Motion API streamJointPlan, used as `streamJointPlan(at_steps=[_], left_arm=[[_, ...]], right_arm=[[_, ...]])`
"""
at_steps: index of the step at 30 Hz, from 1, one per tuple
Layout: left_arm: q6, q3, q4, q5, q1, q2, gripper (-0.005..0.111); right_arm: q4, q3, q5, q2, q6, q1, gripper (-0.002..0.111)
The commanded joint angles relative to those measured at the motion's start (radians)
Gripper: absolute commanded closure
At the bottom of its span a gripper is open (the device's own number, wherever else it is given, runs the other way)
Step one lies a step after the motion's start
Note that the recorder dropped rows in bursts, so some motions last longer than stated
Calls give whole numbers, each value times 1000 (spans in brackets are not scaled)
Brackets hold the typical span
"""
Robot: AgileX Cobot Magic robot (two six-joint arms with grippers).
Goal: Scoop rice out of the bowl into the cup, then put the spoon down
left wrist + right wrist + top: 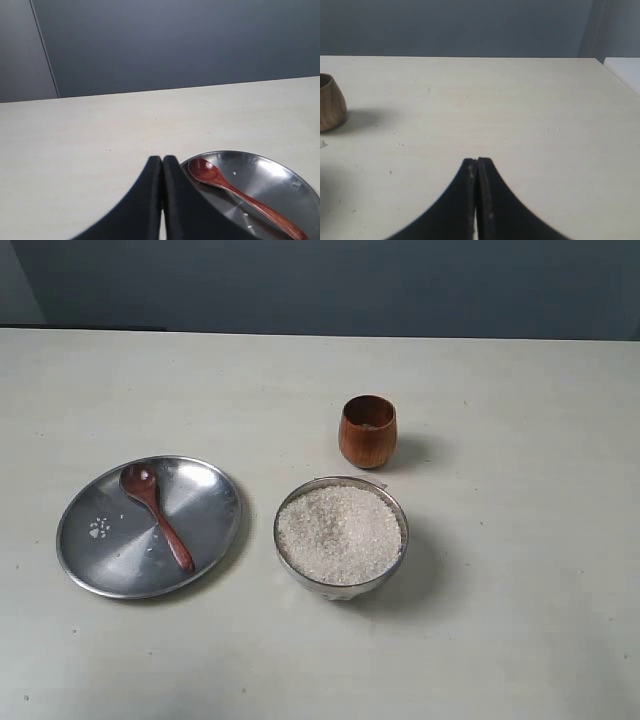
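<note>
So the spoon (156,516) is lying on the steel plate (205,505), the bowl (340,590) heaped with rice (340,532) sits just beside the cup (367,432), and the left pincer (162,160) and right pincer (477,161) are both clenched empty.

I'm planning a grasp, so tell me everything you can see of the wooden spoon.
The spoon is dark reddish-brown wood, with a small round head and a long slim handle. It lies hollow side up and empty on the flat steel plate, head toward the far rim, handle slanting toward the near rim. Nothing holds it; stray rice grains lie apart from it.
</note>
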Motion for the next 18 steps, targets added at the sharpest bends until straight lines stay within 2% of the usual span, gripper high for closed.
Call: streamJointPlan(at_steps=[1, 6, 16, 18], left_arm=[[-1, 4, 0, -7, 3, -4, 106], [-1, 4, 0, -7, -65, -4, 106], [-1, 4, 0, -5, -68, -4, 106], [-1, 4, -18, 55, -68, -4, 106]], right_arm=[[-1, 2, -3, -6, -1, -4, 109], [-1, 2, -3, -6, -1, -4, 109], [0, 2, -3, -6, -1, -4, 109], [0, 2, -3, -6, -1, -4, 109]])
